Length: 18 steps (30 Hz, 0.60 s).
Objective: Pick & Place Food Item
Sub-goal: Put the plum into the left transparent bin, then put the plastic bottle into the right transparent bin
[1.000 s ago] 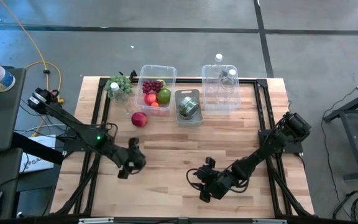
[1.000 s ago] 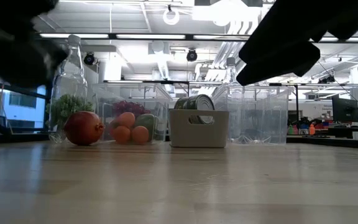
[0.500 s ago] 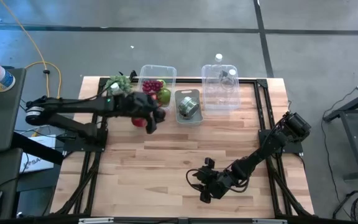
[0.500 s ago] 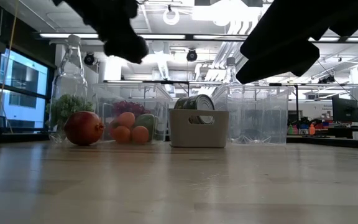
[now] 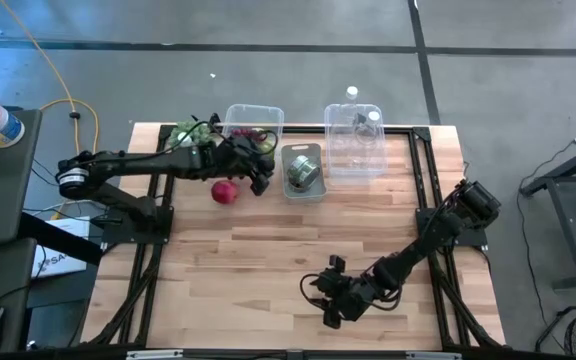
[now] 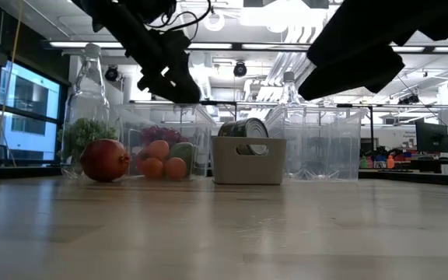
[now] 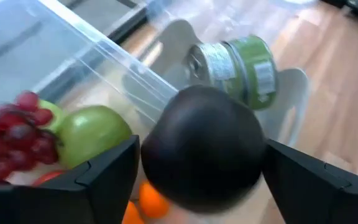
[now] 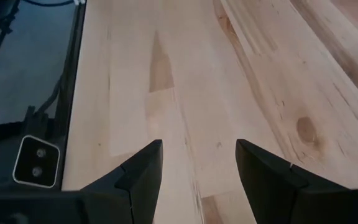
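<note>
A dark round fruit [image 7: 201, 146] sits between the fingers of my left gripper [image 5: 258, 172]. The gripper hangs over the right edge of the clear fruit bin [image 5: 236, 118] at the far side of the table. The bin holds a green apple [image 7: 92, 134], grapes [image 7: 17, 124] and oranges [image 7: 151, 199]. In the low view the left gripper [image 6: 173, 78] hangs well above the bin. A red round fruit [image 5: 225, 192] rests on the table in front of the bin. My right gripper [image 5: 333, 300] stays open above the near middle of the table, with nothing between its fingers. My left gripper has the dark fruit between its two fingers, which meet it on opposite sides [image 7: 151, 155]. The fingers slant down from the table's left toward the bin. The fruit is lifted clear, above the bin's rim and the oranges.
A grey basket [image 5: 303, 190] with a green-labelled can [image 7: 235, 62] stands just right of the fruit bin. Farther right is a second clear bin [image 5: 356, 165] with a bottle. A bottle with greens [image 5: 190, 140] stands left of the fruit bin. Bare wood lies across the near half.
My left gripper has swung from the near left of the table up and toward the far edge. It passed over the red fruit to the fruit bin's right edge and turned as it went. The right arm has kept still.
</note>
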Each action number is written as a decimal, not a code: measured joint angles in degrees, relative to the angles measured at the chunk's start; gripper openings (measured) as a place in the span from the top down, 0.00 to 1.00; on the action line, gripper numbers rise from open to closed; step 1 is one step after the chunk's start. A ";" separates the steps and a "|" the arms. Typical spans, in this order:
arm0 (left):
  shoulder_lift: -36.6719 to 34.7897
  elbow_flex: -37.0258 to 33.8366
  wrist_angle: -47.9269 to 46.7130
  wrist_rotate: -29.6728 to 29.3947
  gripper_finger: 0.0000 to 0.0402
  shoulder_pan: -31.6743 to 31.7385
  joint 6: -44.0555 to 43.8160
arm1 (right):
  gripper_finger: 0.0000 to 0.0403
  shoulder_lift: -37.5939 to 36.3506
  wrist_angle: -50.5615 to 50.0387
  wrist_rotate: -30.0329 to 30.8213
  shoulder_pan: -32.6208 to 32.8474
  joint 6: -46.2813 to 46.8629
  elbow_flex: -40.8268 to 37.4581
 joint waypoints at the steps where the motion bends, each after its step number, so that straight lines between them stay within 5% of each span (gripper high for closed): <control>1: 0.04 0.02 0.30 -0.79 0.21 0.04 0.10 | 0.52 0.00 0.27 0.00 0.00 0.10 0.00; 10: 0.14 0.18 0.67 -8.04 0.09 0.04 1.02 | 0.52 0.00 1.37 -0.04 0.59 1.66 0.00; 18: -1.52 5.74 -3.28 -2.82 0.09 -5.02 11.36 | 0.52 0.00 1.37 1.43 1.57 1.66 0.00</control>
